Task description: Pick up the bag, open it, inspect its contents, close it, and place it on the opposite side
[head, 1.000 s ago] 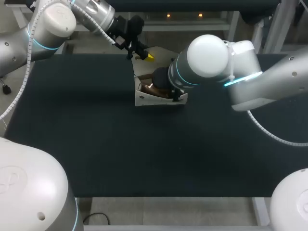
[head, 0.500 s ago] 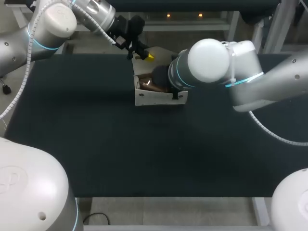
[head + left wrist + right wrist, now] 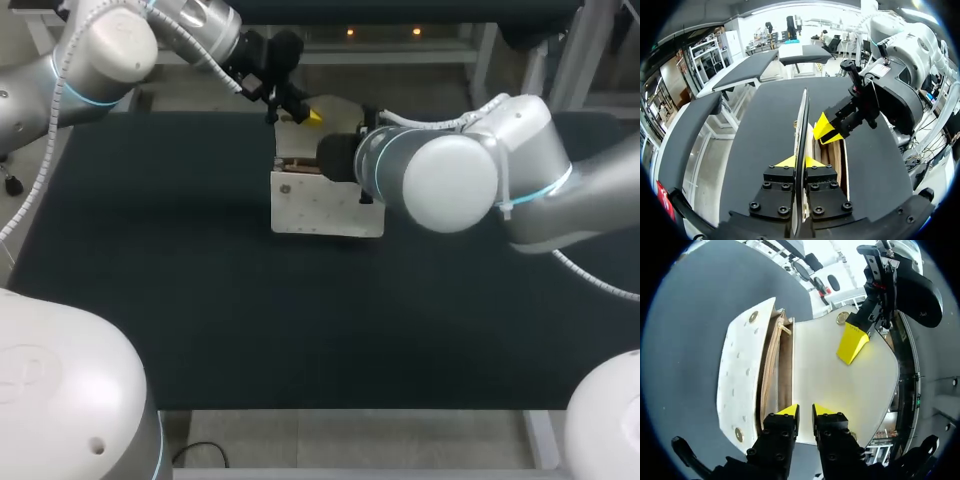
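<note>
My left hand (image 3: pixel 800 161) is clenched on the flap (image 3: pixel 803 112) of the white handbag (image 3: pixel 325 205), holding that flap edge-up. In the head view this hand sits at the handbag's 11 o'clock, close to the tabletop's far edge. My right hand (image 3: pixel 805 410) hovers where the flap meets the open mouth (image 3: pixel 772 370), which shows a tan lining. It does not grip anything yet. The handbag stands on the dark tabletop (image 3: pixel 180 300), toward 12 o'clock from its centre. Open room lies at its 6 and 9 o'clock, and my right arm (image 3: pixel 450 180) fills 3 o'clock.
</note>
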Robot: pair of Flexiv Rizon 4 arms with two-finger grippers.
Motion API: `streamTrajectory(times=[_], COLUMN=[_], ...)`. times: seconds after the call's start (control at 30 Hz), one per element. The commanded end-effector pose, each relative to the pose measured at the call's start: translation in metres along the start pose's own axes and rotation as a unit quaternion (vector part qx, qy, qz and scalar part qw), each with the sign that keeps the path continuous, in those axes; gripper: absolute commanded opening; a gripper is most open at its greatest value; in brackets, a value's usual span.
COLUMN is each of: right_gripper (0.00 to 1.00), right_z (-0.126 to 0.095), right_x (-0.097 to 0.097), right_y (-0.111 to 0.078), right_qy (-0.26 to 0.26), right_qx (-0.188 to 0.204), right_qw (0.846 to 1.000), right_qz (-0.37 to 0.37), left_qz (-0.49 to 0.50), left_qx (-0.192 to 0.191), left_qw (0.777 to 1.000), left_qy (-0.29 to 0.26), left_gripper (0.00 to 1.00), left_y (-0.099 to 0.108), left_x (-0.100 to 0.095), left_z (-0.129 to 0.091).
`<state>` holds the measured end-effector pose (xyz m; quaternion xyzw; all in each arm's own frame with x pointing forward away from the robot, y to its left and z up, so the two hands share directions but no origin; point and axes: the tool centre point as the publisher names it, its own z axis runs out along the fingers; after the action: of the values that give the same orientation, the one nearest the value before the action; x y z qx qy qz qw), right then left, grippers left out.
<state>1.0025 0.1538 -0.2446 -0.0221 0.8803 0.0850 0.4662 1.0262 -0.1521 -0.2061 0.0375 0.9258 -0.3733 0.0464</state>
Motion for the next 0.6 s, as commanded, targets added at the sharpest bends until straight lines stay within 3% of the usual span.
streamTrajectory(times=[0.03, 0.2, 0.37, 0.6], right_gripper=[0.19, 0.2, 0.18, 0.02], right_z=[-0.031, -0.04, -0.045, -0.051], right_x=[0.001, 0.002, 0.007, 0.029], right_y=[-0.003, -0.002, -0.001, -0.006], right_qy=[-0.052, -0.063, -0.063, -0.044], right_qx=[0.001, 0.001, 0.002, 0.008], right_qw=[0.999, 0.998, 0.998, 0.999], right_qz=[0.0, -0.001, -0.004, 0.006], left_qz=[-0.009, -0.025, -0.03, -0.008], left_qx=[-0.004, 0.0, -0.004, 0.004], left_qw=[1.0, 1.0, 0.999, 0.999], left_qy=[-0.001, 0.012, -0.019, -0.053], left_gripper=[0.0, 0.0, 0.0, 0.0], left_y=[0.0, 0.013, 0.024, 0.032], left_x=[0.003, -0.006, -0.019, -0.03], left_z=[0.003, 0.019, 0.029, 0.031])
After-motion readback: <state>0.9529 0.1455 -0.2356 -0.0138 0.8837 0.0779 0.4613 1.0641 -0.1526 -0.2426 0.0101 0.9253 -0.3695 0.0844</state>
